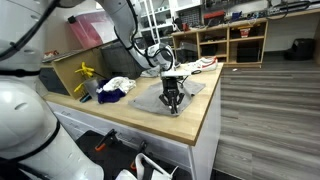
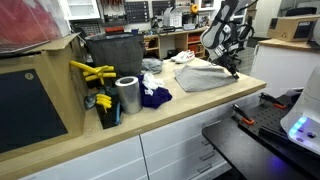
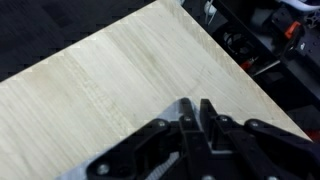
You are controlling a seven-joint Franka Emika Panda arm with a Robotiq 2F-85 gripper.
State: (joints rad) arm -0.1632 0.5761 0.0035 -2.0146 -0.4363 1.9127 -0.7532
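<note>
A grey cloth (image 1: 150, 98) lies spread on the wooden counter (image 1: 195, 115); it shows in both exterior views (image 2: 205, 75). My gripper (image 1: 172, 104) points down onto the cloth near the counter's end (image 2: 232, 68). In the wrist view the fingers (image 3: 192, 108) are slightly apart and closing, with a raised corner of the grey cloth (image 3: 173, 111) between their tips. Bare wood lies beyond the tips.
A blue cloth (image 2: 155, 97) and a white cloth (image 1: 118, 84) lie beside the grey one. A metal can (image 2: 127, 95), yellow tools (image 2: 92, 72) and a black bin (image 2: 112, 50) stand further along. The counter edge (image 3: 240, 70) is close to the gripper. Shelves (image 1: 235, 40) stand behind.
</note>
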